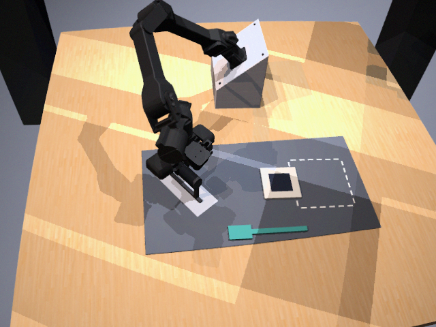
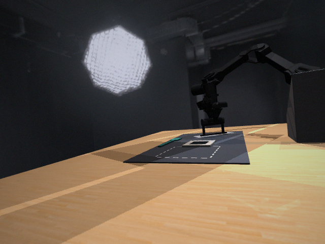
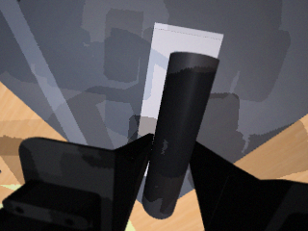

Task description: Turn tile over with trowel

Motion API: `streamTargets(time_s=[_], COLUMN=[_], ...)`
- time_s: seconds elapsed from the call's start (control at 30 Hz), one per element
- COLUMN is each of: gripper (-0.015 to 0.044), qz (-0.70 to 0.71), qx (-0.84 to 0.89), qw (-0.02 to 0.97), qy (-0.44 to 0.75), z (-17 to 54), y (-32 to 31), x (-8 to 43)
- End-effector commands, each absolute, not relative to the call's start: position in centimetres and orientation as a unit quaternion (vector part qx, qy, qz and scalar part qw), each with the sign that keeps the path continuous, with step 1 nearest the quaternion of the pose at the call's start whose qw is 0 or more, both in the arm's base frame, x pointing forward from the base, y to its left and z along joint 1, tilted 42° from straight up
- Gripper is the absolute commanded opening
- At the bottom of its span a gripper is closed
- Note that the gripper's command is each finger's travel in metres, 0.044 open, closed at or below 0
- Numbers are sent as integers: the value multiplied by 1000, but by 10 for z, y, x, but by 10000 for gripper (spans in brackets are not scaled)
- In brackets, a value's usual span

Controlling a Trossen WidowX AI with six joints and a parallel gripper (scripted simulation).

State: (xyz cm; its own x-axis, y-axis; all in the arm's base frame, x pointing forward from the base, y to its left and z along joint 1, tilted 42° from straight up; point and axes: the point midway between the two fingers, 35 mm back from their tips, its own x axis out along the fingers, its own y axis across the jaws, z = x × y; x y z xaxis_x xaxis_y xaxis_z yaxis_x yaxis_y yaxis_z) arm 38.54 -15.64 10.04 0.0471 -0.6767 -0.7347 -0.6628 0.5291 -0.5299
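Note:
My gripper [image 2: 213, 117] [image 3: 170, 141] is shut on the black cylindrical handle of the trowel [image 1: 206, 203] [image 3: 190, 91]. Two posts join the handle to its flat white blade, which is level or nearly so, at or just above the left part of the grey mat [image 1: 158, 239] [image 2: 236, 158]; a small gap cannot be told. The cream tile [image 1: 281, 182] [image 2: 186, 144] lies flat, its dark square mark facing up. It sits mostly left of the dashed outline [image 1: 340, 160] and overlaps its left side. In the top view the fingertips are hidden by the hand.
A flat teal paddle-shaped tool [image 1: 240, 232] [image 2: 167, 142] lies near the mat's front edge, in front of the tile. A grey block with a sloping white top [image 1: 255, 42] stands behind the mat and carries the arm's base.

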Motion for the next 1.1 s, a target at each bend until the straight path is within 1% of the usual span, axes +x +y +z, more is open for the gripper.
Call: streamTargets(time_s=[0.0, 0.13, 0.43, 0.6, 0.63, 1.07], gripper=[130, 130, 130, 261, 270, 270], qz=[44, 78, 80, 80, 80, 80], qx=[-522, -547, -548, -548, -548, -548], qw=[499, 473, 471, 471, 471, 471], qy=[690, 687, 687, 687, 687, 687], z=[100, 100, 100, 100, 100, 100], y=[-156, -156, -156, -156, -156, -156], x=[385, 385, 385, 385, 385, 385])
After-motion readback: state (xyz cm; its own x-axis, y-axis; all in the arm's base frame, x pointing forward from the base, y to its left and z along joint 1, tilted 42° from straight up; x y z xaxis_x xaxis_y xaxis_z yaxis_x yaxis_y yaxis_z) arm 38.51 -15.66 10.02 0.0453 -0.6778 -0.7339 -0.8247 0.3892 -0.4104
